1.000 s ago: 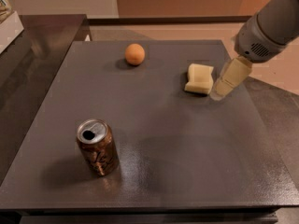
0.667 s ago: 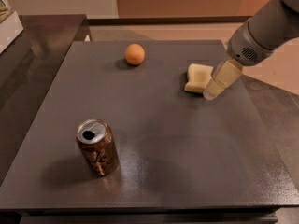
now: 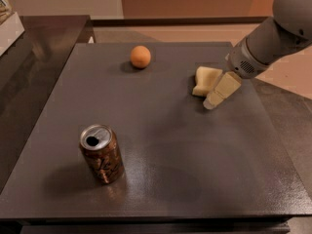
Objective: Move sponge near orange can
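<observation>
The pale yellow foam sponge (image 3: 204, 80) lies far right on the dark grey table (image 3: 161, 130), well apart from the glossy brownish-orange drink can (image 3: 101, 153) standing upright front left. We see the gripper (image 3: 211, 102) just beside the sponge's right edge and cannot tell whether it is open or closed. A round orange fruit (image 3: 140, 56) sits at the back.

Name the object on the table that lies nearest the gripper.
The sponge, the pale yellow foam block right beside the gripper; the orange fruit and the orange can both sit much farther off.
</observation>
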You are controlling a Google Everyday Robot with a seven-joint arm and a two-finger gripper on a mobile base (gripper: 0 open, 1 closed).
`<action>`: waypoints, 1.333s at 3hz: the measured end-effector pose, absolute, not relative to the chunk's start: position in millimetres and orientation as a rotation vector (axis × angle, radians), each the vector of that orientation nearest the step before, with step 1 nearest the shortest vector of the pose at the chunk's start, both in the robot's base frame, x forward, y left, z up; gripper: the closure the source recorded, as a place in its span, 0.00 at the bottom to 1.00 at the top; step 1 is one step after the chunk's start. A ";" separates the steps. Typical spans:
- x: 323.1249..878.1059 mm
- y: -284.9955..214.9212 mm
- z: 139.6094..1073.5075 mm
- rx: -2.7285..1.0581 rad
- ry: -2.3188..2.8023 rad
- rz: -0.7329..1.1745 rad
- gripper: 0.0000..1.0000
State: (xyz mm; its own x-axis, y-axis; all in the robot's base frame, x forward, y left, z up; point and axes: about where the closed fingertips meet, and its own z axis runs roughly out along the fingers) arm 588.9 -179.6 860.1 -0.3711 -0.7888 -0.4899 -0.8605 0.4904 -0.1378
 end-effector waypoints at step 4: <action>593.6 -173.1 840.4 -1.322 2.245 0.279 0.42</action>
